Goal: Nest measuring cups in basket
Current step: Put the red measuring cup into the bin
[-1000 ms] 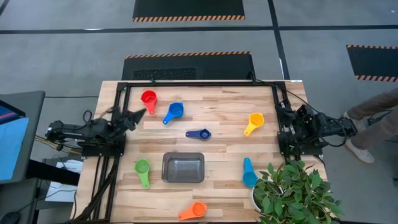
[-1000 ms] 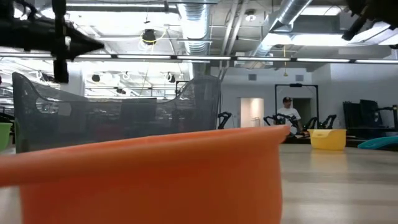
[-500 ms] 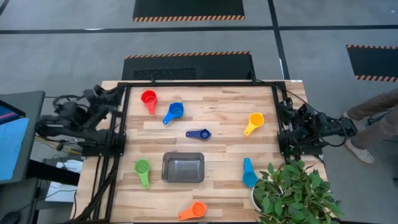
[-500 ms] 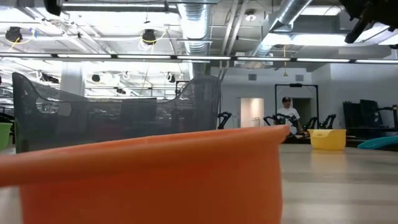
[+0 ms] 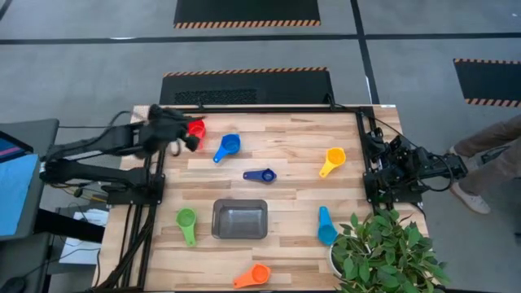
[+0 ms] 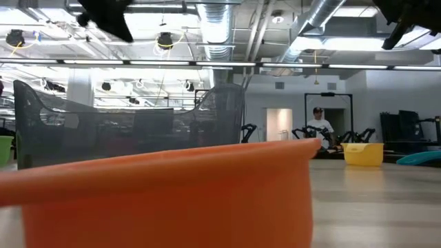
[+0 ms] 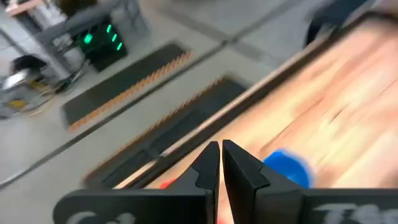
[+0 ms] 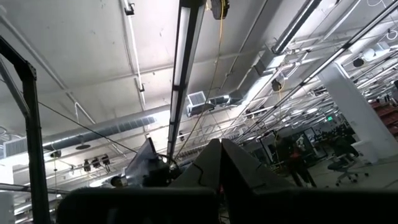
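Seven measuring cups lie apart on the wooden table: red [image 5: 196,126], blue [image 5: 229,146], dark blue [image 5: 260,174], yellow [image 5: 333,160], green [image 5: 186,224], light blue [image 5: 326,226] and orange [image 5: 254,276]. The dark grey basket [image 5: 239,219] stands near the middle front with no cup in it. My left gripper [image 5: 187,138] hovers shut above the table beside the red cup, partly covering it; its wrist view shows the shut fingers [image 7: 221,163] with the blue cup [image 7: 286,168] beyond. My right gripper [image 5: 381,155] waits at the right edge, pointing up, shut [image 8: 219,149].
A potted plant [image 5: 383,252] fills the near right corner beside the light blue cup. A black frame [image 5: 260,110] runs along the far edge and both sides. A person's leg and shoe [image 5: 480,175] show right of the table. In the low view the orange cup [image 6: 165,193] blocks the foreground.
My left gripper has drawn back from the table's left edge, risen and rolled, then swung out over the far left of the table to the red cup. It has stayed shut. No cup has moved.
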You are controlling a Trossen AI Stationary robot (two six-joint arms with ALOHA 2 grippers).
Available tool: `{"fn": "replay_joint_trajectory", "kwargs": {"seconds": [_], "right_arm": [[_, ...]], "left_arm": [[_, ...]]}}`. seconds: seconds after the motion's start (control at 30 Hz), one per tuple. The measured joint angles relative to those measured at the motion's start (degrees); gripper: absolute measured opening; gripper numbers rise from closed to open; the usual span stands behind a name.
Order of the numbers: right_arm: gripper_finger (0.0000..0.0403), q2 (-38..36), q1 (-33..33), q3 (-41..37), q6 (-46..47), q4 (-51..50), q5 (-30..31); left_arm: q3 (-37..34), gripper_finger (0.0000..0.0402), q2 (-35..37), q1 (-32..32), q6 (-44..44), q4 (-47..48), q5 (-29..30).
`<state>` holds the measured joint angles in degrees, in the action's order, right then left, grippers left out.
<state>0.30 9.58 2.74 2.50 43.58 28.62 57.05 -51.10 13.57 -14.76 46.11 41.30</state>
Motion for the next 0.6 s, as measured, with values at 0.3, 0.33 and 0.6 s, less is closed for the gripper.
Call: {"fn": "replay_joint_trajectory", "kwargs": {"seconds": [0.3, 0.33, 0.6], "right_arm": [[0.0023, 0.02, 0.01, 0.00, 3.30, -5.75, -0.02], [0.0023, 0.02, 0.00, 0.00, 3.84, -6.42, -0.02], [0.0036, 0.02, 0.00, 0.00, 2.91, -7.65, -0.02]], "left_arm": [[-0.03, 0.0011, -10.15, 19.26, 9.86, -11.17, -21.20], [-0.03, 0.0011, -10.92, 21.11, 10.44, -12.32, -23.50], [-0.03, 0.0011, -16.50, 32.72, 11.91, -11.88, -30.88]]}}
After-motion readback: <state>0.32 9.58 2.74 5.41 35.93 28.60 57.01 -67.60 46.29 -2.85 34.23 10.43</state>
